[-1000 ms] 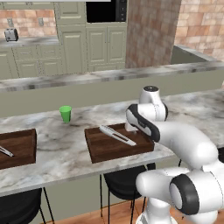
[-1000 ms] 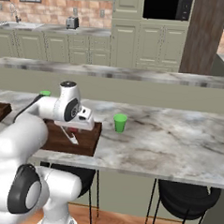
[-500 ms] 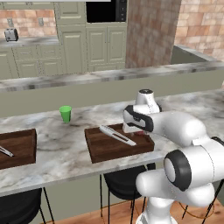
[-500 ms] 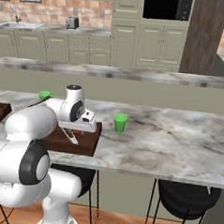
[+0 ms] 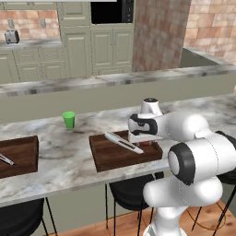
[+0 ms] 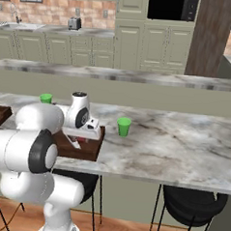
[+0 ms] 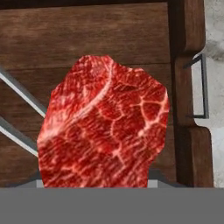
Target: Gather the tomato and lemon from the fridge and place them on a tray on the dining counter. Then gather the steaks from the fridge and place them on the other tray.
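Red steak (image 7: 103,124) upright in tool, over tray (image 7: 109,35)

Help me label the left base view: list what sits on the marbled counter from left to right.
Left wooden tray → green cup → second wooden tray → steak, at that tray's right end, under the gripper.

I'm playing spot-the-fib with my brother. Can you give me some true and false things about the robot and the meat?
1. The steak is over a wooden tray. True.
2. The gripper is empty. False: it is shut on the steak.
3. A green cup stands on the dining counter. True.
4. The green cup is inside the tray. False: it stands on the stone top, apart from it.
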